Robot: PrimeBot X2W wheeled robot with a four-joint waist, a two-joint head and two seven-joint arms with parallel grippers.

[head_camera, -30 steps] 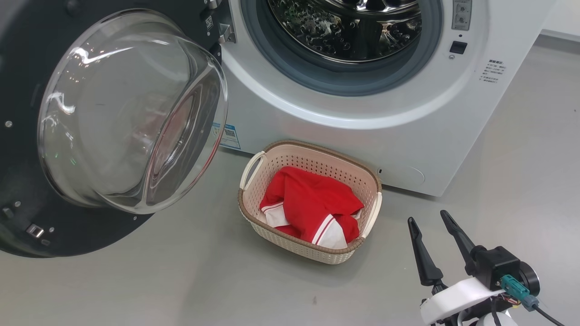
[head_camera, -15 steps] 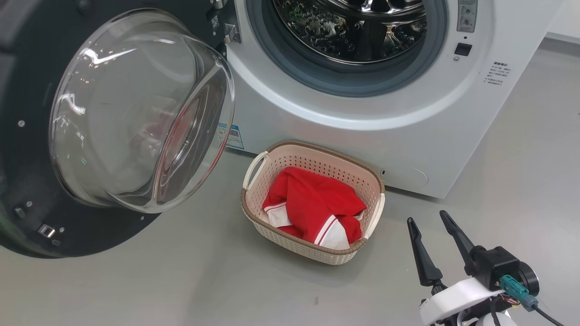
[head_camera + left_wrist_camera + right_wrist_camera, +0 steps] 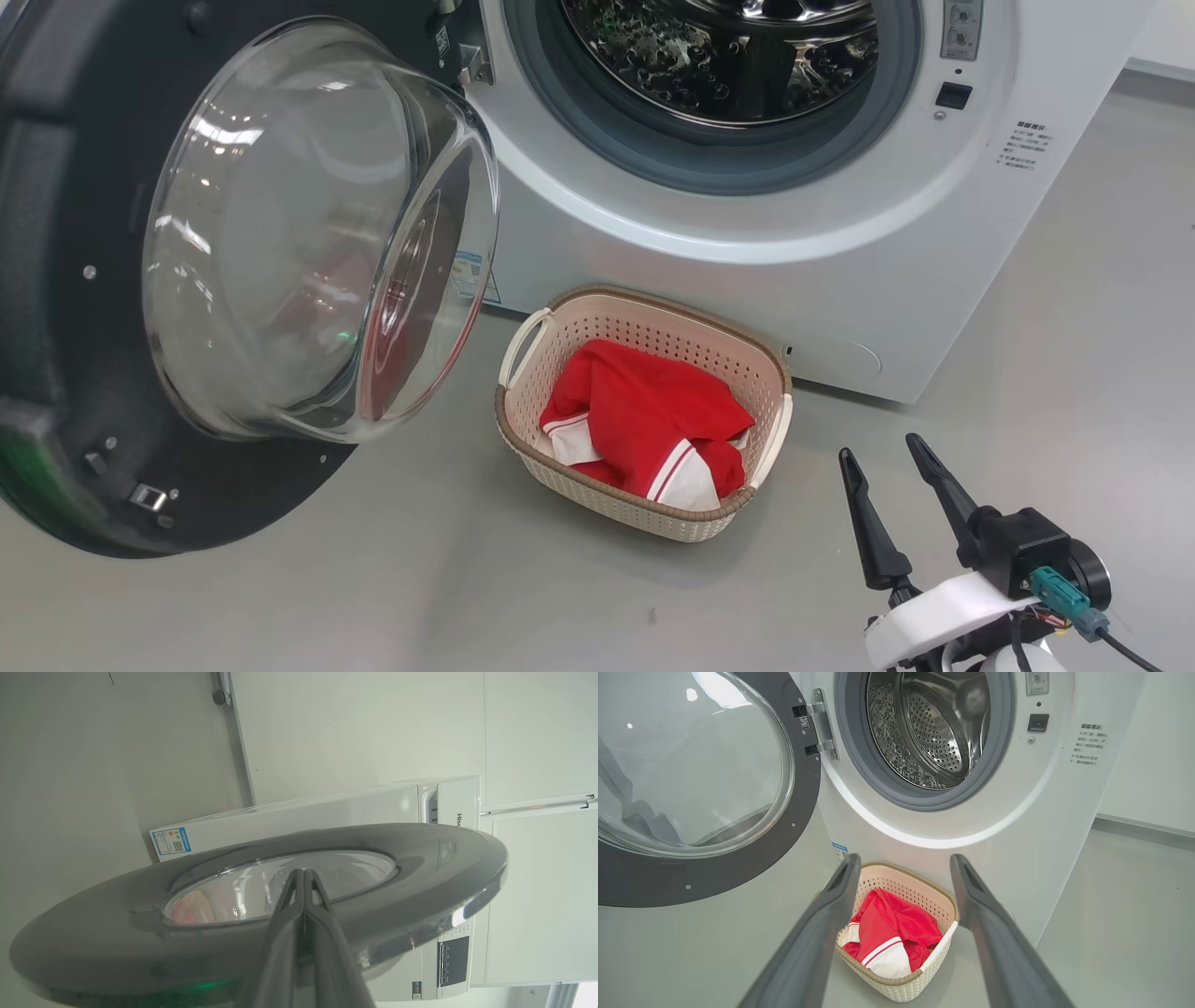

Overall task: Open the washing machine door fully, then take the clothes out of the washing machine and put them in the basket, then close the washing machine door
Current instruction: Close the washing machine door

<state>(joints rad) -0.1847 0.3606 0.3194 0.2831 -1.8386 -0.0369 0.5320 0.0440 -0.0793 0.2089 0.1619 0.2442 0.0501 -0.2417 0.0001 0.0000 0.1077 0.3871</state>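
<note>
Across the left of the head view, the washing machine door (image 3: pixel 280 243) stands swung out. Its glass bowl overhangs the grey floor (image 3: pixel 373 579) just beside the basket (image 3: pixel 653 301), clear of the basket's handle. The basket sits mid-frame, close before the washing machine (image 3: pixel 747 243), with the clothes (image 3: pixel 644 420) heaped inside. Bare floor spreads below and lower right, where the right gripper (image 3: pixel 879 448) hangs with fingers spread, holding nothing. In its wrist view the left gripper (image 3: pixel 303 872), clenched on nothing, points at the door's outer face. Since a second ago the bowl's edge has crept rightward; the basket and right gripper sit as before.
</note>
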